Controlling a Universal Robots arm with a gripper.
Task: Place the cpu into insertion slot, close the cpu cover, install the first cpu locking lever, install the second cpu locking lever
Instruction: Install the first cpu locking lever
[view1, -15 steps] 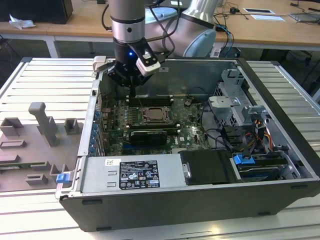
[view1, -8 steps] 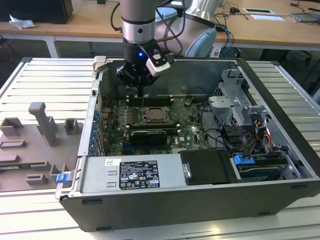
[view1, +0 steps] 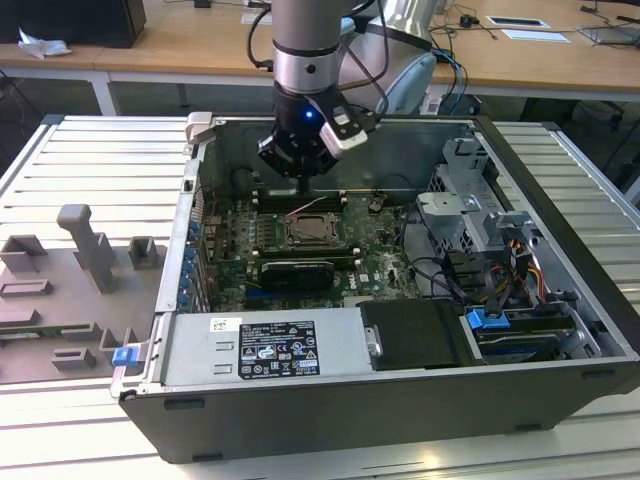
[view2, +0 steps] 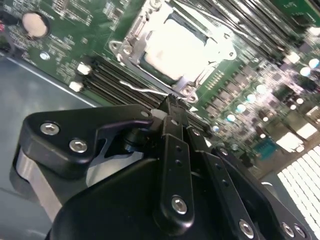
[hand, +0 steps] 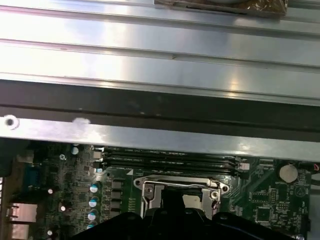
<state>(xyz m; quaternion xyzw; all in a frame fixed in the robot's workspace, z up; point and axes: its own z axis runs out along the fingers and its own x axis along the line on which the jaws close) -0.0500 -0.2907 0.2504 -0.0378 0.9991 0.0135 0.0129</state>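
Note:
Inside the open computer case (view1: 560, 200), my gripper (view1: 303, 190) hangs low over the motherboard, just behind the insertion slot (view1: 313, 232). In the second wrist view the pale cpu (view2: 175, 42) lies in the slot, and the silvery cpu cover (view2: 134, 36) rests flat around it. A thin wire locking lever (view2: 140, 90) runs up to the tips of my gripper (view2: 170, 101), which is shut. I cannot tell whether the lever is clamped or only touched. In the first wrist view the cpu cover (hand: 175, 182) lies just beyond my gripper (hand: 172, 202).
Long memory slots (hand: 170, 159) lie between the socket and the case wall (hand: 150, 135). A black graphics card (view1: 292, 271) sits in front of the socket, with the power supply (view1: 270, 345) nearer still. The drive cage and cables (view1: 470, 215) stand to the exterior view's right.

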